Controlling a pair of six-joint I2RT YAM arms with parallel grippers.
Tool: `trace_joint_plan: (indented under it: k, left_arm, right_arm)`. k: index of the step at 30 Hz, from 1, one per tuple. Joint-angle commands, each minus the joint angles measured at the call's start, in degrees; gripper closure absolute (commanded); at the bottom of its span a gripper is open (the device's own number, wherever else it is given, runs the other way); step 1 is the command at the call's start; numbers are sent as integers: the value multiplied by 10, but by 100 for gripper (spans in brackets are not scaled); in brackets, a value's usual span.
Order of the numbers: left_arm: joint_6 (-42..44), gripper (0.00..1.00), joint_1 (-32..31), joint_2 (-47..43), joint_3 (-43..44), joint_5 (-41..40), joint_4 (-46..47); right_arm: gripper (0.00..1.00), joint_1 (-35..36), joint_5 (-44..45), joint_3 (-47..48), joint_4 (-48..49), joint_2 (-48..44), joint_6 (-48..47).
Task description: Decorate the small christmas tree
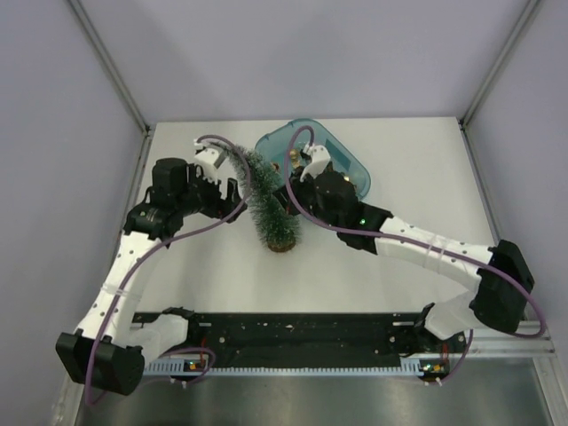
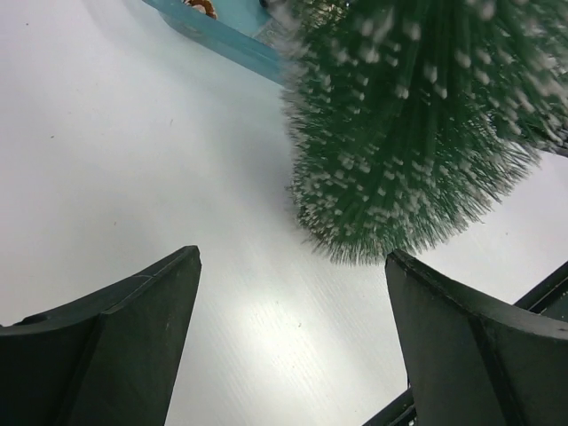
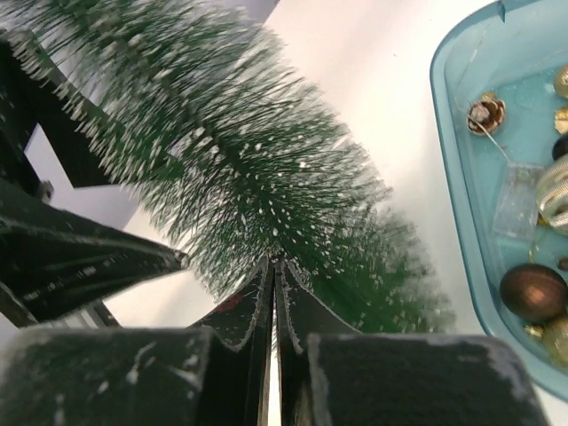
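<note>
left hand (image 2: 293,257): spread wide | right hand (image 3: 273,266): pinched closed

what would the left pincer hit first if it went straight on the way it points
Most likely the small christmas tree: its frosted bristles sit ahead of the open left pincer, right of centre, though depth is unclear.

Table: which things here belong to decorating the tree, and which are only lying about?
For the job:
tree
tray
brown ball and gold ornaments in the tray

Only there:
black rail at the near edge
purple cables
</note>
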Motion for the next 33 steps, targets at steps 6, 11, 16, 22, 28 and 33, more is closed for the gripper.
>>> trace_joint_plan:
  k: [6,11,16,22,28,33]
  left_arm:
    - [54,1,5,-45,89,-24,-127]
    - [42,1,18,-64,117,-63,-146]
    - [13,1,23,-74,74,-125,-105]
    - [-9,1,23,-81,25,-112,-60]
    - [-11,1,23,-81,19,-87,-48]
    - [-28,1,23,-81,24,-94,-44]
  right_arm:
    - [100,23,26,-99,-5,-121,11]
    - [100,34,35,-128,-9,-140,26]
    - [100,58,52,-103,-15,-149,26]
    - [100,73,59,-99,-18,-151,31]
    - [100,79,54,-96,-17,-148,38]
    - [100,83,55,-85,-18,-151,38]
